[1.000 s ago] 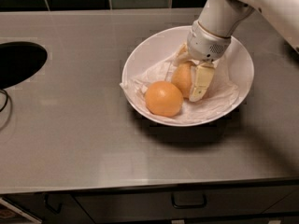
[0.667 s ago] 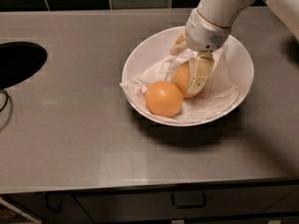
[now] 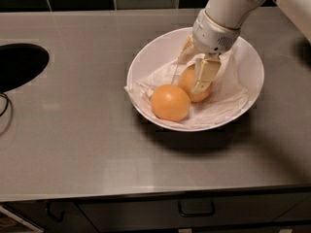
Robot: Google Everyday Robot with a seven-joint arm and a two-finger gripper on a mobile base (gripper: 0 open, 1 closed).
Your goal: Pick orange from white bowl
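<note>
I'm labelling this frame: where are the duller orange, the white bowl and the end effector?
duller orange (image 3: 195,97): camera view, its lower front surface.
white bowl (image 3: 146,53): camera view, bare upper-left inner wall.
end effector (image 3: 189,81): camera view, its lower end, at the duller orange inside the white bowl.

No readable text; hand (image 3: 190,81) inside white bowl (image 3: 146,57).

Cream hand (image 3: 190,83) in white bowl (image 3: 150,55)

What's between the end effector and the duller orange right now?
Nothing, in the camera view: the end effector is right at the orange inside the white bowl; the brighter orange sits beside it.
</note>
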